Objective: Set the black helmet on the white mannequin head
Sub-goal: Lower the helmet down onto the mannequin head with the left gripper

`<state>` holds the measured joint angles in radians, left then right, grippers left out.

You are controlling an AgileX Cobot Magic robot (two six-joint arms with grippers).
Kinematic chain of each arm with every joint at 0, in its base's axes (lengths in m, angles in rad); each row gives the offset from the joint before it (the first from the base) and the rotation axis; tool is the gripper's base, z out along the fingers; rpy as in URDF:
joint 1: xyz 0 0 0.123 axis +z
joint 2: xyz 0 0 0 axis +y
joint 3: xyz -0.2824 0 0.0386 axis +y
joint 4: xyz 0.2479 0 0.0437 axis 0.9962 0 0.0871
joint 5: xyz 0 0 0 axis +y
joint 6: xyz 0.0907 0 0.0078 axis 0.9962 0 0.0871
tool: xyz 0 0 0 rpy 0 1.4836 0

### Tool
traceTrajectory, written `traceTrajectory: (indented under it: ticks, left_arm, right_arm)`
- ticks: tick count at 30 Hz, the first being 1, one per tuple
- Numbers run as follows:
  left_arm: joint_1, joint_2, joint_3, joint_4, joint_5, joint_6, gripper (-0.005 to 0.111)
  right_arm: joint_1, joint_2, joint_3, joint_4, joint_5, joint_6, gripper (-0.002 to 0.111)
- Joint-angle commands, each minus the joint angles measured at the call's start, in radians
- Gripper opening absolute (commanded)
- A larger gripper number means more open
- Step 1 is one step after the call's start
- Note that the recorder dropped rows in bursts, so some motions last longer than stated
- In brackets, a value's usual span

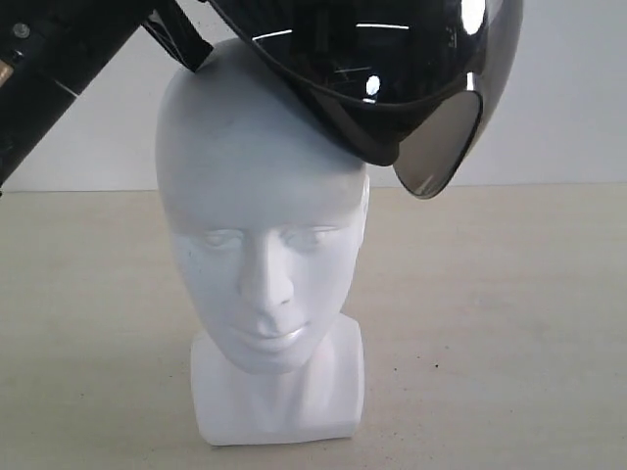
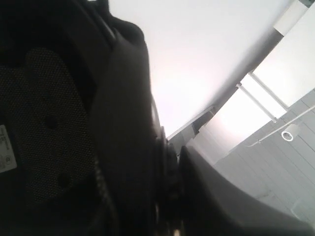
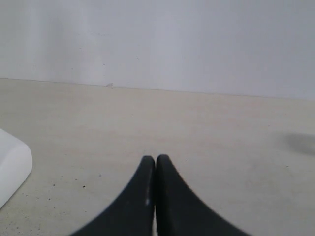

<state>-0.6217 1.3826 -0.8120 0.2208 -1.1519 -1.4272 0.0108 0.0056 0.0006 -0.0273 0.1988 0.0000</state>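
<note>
Black helmet [image 1: 372,59], clamped by left pincer [image 1: 178,34], atop mannequin head [image 1: 257,196]; right pincer [image 3: 155,164] closed, empty

We see the black helmet [image 1: 367,137] with a smoky grey visor [image 1: 443,147] catching white glints. The white mannequin head [image 1: 260,196] is plain matte white. The helmet's black lining [image 2: 49,123] has a fine dotted mesh and a white label [image 2: 4,155]. The desk [image 1: 509,323] is pale beige with dark specks, and the right claw [image 3: 155,162] is black.
</note>
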Motion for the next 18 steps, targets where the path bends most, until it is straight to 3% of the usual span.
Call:
traceTrajectory:
  ticks: [1, 18]
  left_arm:
    - [0.029, -0.057, 0.025, -0.049, -0.069, 0.007, 0.004]
    - [0.080, -0.111, 0.162, -0.111, -0.069, 0.036, 0.004]
  right_arm:
    - [0.001, -0.006, -0.001, -0.008, -0.009, 0.000, 0.000]
    - [0.001, -0.006, -0.001, -0.008, -0.009, 0.000, 0.000]
